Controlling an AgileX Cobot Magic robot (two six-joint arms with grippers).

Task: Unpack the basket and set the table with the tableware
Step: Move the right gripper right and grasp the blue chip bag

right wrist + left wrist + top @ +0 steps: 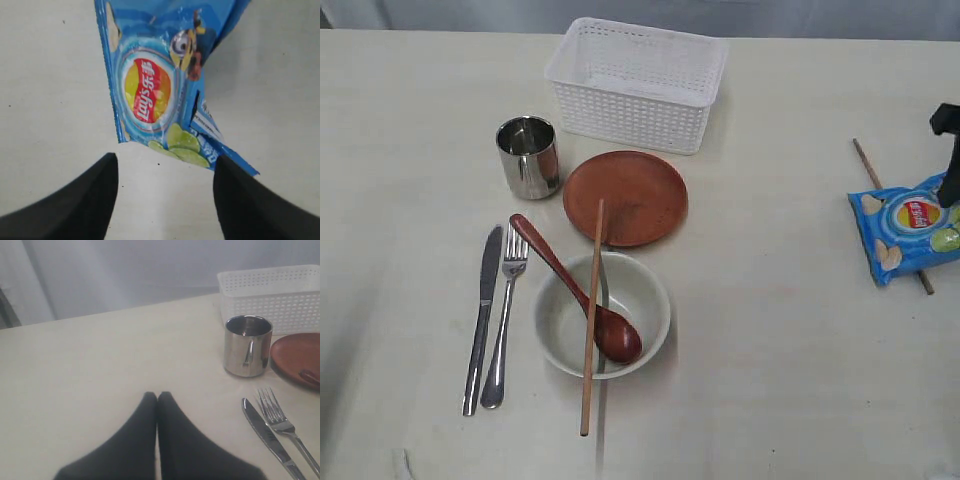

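White lattice basket [630, 118] sits upright at the far middle of the table [780, 360]; just on its near side lies the reddish-brown plate [625, 197]; left of the plate stands the steel cup [528, 157], upright; nearer again is the cream bowl [603, 313], and the wooden spoon [578, 290] lies in it, head down inside, handle sticking out over the far-left rim; one chopstick [591, 320] lies across the bowl, its far tip resting on the plate's near edge; left of the bowl, knife [483, 315] and fork [505, 315] lie side by side, knife on the outside; over on the right, the blue crisp packet [910, 228] lies on top of the second chopstick [867, 163]; the right gripper [165, 167] hangs above the packet's edge, its fingers [75, 200] partly open and gripping nothing; the left gripper [157, 397] is low over bare tabletop, well apart from the cup, fingertips pressed together with nothing between them.
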